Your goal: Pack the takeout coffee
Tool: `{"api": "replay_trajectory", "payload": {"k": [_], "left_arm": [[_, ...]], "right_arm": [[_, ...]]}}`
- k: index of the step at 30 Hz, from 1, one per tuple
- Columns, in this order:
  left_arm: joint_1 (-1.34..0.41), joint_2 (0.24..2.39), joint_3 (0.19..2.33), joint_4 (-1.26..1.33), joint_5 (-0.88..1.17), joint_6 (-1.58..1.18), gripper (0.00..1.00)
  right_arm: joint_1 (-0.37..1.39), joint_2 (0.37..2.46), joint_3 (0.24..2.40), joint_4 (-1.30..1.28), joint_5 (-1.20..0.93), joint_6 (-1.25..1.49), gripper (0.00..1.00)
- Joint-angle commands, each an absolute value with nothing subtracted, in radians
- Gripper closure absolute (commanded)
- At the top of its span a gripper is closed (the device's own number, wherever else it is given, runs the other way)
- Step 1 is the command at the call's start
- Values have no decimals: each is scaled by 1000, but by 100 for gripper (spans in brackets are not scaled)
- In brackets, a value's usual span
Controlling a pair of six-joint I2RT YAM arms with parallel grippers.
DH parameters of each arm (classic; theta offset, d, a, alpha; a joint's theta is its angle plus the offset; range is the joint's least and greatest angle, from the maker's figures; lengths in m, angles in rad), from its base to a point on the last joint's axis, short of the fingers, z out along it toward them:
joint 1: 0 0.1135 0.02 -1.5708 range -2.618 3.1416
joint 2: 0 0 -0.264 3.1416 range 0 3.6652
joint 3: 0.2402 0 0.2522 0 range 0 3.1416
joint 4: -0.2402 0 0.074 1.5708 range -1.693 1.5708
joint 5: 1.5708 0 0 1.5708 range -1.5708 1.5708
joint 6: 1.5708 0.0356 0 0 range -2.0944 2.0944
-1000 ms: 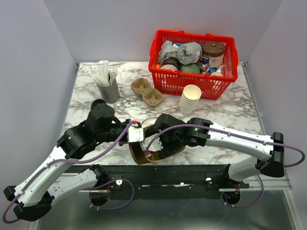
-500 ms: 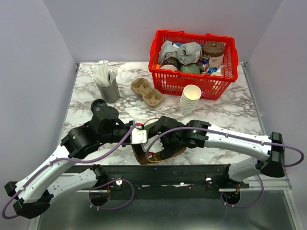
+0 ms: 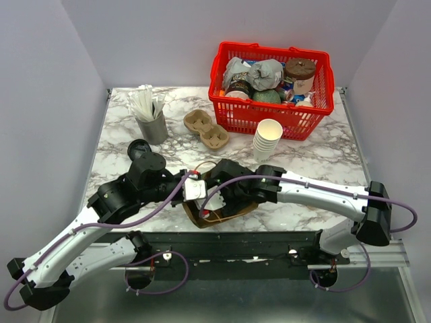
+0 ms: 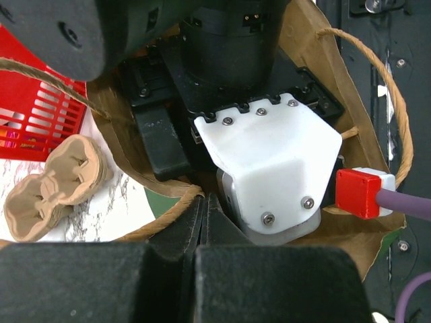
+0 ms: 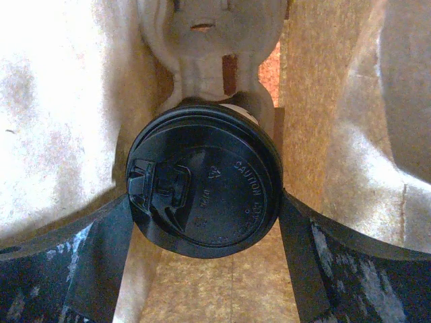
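A brown paper bag (image 3: 202,219) stands open at the table's near edge. My left gripper (image 3: 191,191) is at the bag's left rim, and in the left wrist view it (image 4: 204,202) is shut on the rim beside the twine handle (image 4: 158,219). My right gripper (image 3: 219,202) reaches down into the bag. In the right wrist view it (image 5: 204,202) holds a coffee cup by its black lid (image 5: 202,176), with both fingers (image 5: 101,235) touching the lid's sides. The cup sits in a pulp carrier (image 5: 202,40) inside the bag.
A red basket (image 3: 217,67) full of packaged goods stands at the back right, with a stack of white paper cups (image 3: 269,138) in front of it. Stacked pulp carriers (image 3: 206,129) lie mid-table. A grey holder of white utensils (image 3: 149,116) stands at the back left.
The left gripper has moved a little to the right with the bag's rim. The right wrist has moved left, over the bag's mouth. Both grips are unchanged.
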State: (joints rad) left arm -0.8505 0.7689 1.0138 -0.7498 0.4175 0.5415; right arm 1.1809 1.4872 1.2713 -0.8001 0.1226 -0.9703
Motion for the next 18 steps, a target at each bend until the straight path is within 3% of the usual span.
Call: {"api": "replay_trajectory", "payload": {"k": [1,12,18], "left_arm": [[-844,745,1005,-580,456,456,100],[-733,753,1003,-534,341,276,100],[-666,752,1002,-543,414,293,100]], "right_arm": [[1161,1534,1267,-790,100,-1011,47],[1160,1477,1233,-821,75,-1026,46],[1160,1480,1235,-833,83,-1012,46]]}}
